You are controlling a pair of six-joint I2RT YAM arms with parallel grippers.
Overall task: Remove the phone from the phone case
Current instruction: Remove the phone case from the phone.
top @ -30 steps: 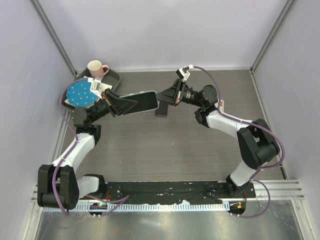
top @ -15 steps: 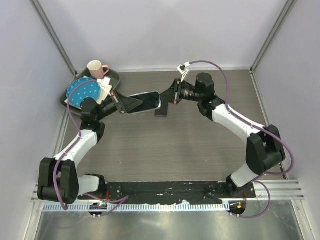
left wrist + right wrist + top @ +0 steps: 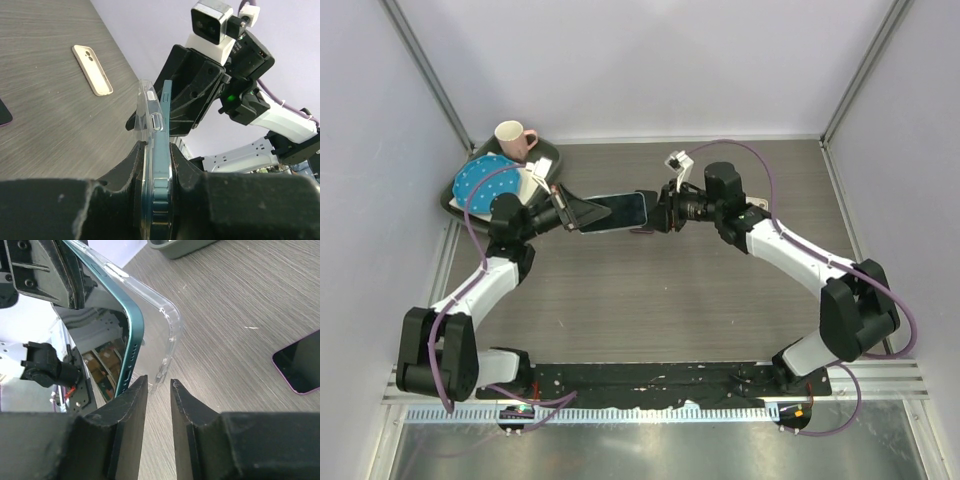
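My left gripper (image 3: 572,213) is shut on the phone (image 3: 616,210), holding it above the table in the top view. The phone has a teal edge (image 3: 162,165) and sits in a clear case (image 3: 148,120). At the far end the case stands off the phone. My right gripper (image 3: 660,215) is at that free end. In the right wrist view its fingertips (image 3: 136,402) stand narrowly apart, just short of the case's loose corner (image 3: 172,335). The teal edge (image 3: 134,340) lies left of that corner. Nothing is clamped between them.
A dark purple phone (image 3: 300,370) lies on the table below the held phone (image 3: 642,227). A beige case (image 3: 92,70) lies flat farther off. At the back left a dark tray (image 3: 556,158) holds a pink mug (image 3: 515,137) and a blue dotted plate (image 3: 483,183).
My right gripper has moved down to the phone's free end. My left arm has brought the phone slightly right and lower, still gripped.
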